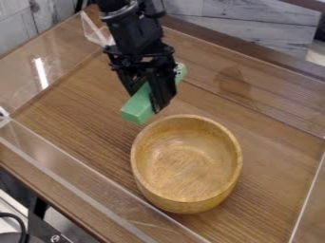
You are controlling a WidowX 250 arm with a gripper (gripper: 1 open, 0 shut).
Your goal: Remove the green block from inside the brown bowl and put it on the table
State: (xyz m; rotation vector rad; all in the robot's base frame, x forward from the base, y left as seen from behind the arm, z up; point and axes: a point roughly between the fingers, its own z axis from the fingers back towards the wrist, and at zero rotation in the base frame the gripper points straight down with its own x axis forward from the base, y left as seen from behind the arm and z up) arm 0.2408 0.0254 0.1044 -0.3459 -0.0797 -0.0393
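My black gripper (148, 98) hangs over the table (76, 104), just beyond the far left rim of the brown bowl (187, 162). It is shut on the green block (137, 107), which sits tilted between the fingers with its lower end sticking out to the left, just above the tabletop. The round wooden bowl stands in front of the gripper with nothing inside it. Whether the block's lower end touches the wood is not visible.
Clear acrylic walls (57, 176) edge the tabletop at the front and left. Bare wood lies to the left of the gripper and behind the bowl to the right. A pale marbled surface (273, 28) lies beyond the far edge.
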